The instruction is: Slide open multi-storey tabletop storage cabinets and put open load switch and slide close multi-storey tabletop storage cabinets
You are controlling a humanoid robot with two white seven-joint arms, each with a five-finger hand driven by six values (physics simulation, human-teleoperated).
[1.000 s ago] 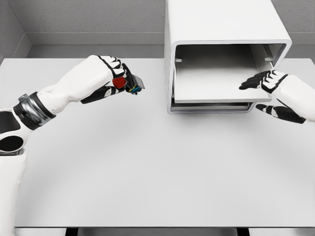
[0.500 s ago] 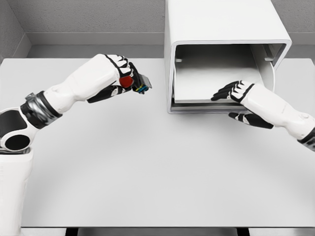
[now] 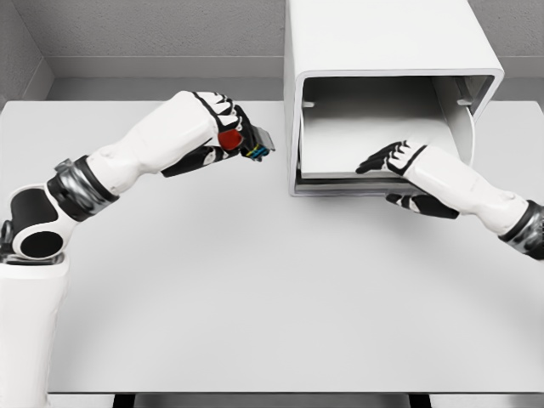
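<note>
The white storage cabinet [image 3: 391,51] stands at the table's far edge, toward one o'clock, its front open and a flat white drawer [image 3: 374,149] slid out. The load switch [image 3: 246,143], dark with a red knob, is held off the table at nine o'clock of the drawer.

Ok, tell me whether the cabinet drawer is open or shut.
Open. The drawer is slid out of the cabinet, its empty floor visible, with the right hand at its front edge.
</note>
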